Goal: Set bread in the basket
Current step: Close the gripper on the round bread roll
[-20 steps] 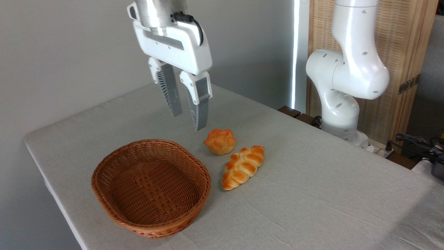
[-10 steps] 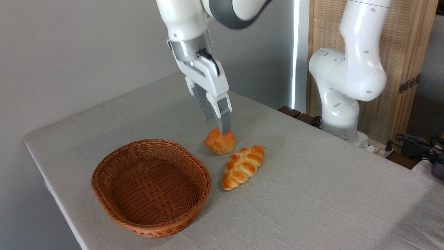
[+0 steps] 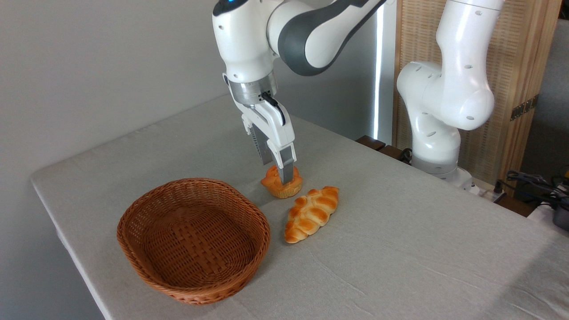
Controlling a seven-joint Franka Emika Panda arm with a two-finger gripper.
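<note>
Camera: claw (image 3: pixel 281 177) astride bread (image 3: pixel 281 186).

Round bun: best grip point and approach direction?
Grip the bun across its paler lower sides, below the knotted top, coming straight down from above. It sits upright, clear of the braided loaf and the basket, so a top-down hand probably fits on both sides.
</note>
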